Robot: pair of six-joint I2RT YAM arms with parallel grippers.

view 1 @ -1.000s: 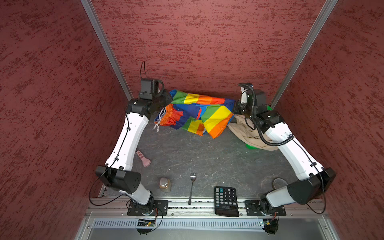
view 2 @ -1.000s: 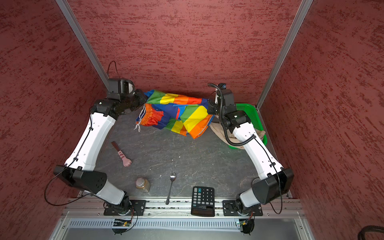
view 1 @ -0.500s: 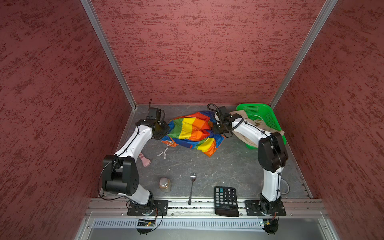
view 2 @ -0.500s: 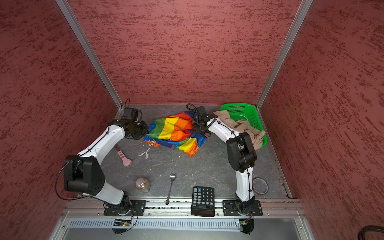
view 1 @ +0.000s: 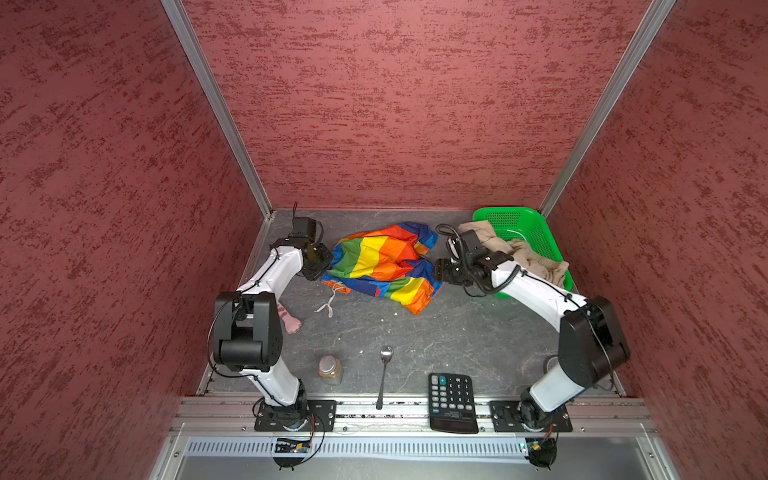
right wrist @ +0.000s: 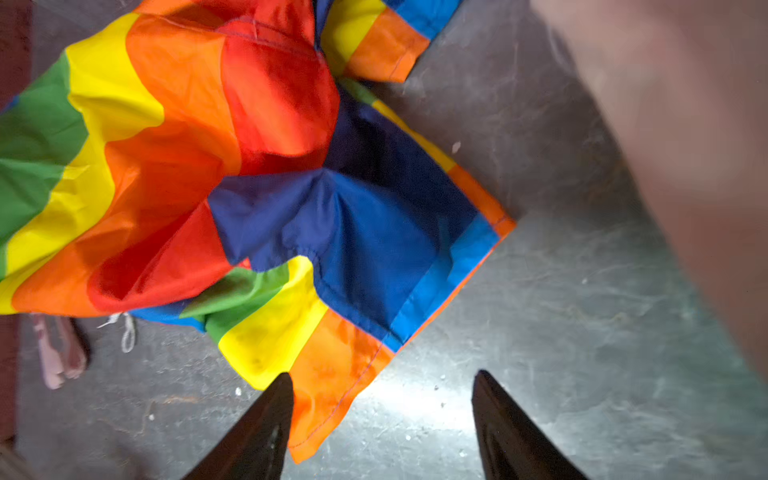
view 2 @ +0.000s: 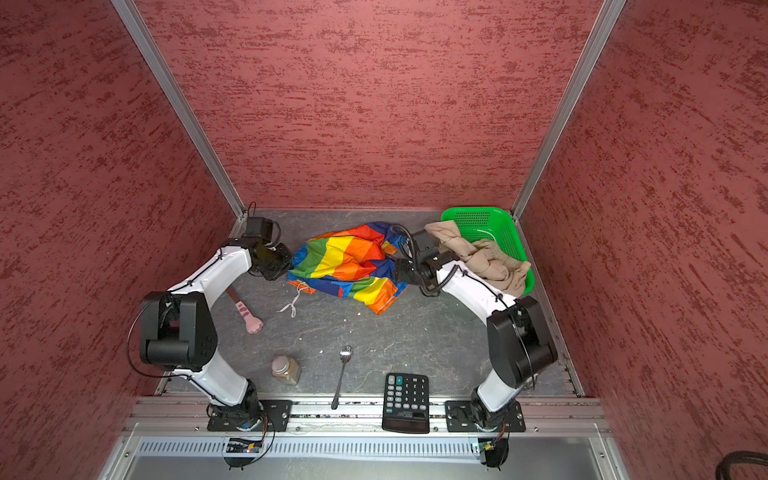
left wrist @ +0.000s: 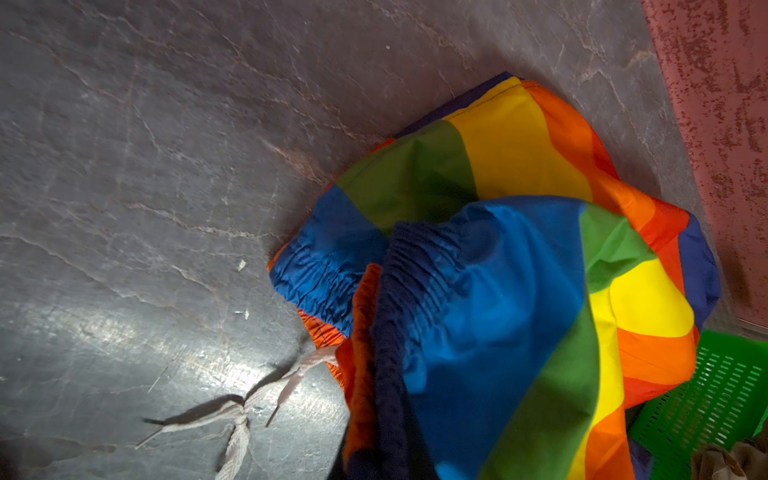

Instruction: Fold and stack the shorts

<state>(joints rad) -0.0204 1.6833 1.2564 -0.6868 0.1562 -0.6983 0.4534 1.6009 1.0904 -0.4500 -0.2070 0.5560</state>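
On the table (view 1: 415, 332), the rainbow shorts (view 1: 382, 266) now lie rumpled near the middle of the far edge, no longer stretched aloft between the arms, so folding can start. The beige shorts (view 1: 528, 257) hang over the green basket (view 1: 536, 224) in the far right corner. The right claw (right wrist: 382, 374) has let go: only its wrist view shows the jaws wide apart, empty, above the hem. The left claw (view 1: 326, 272) is closed, apparently on the waistband; its own view hides the fingers.
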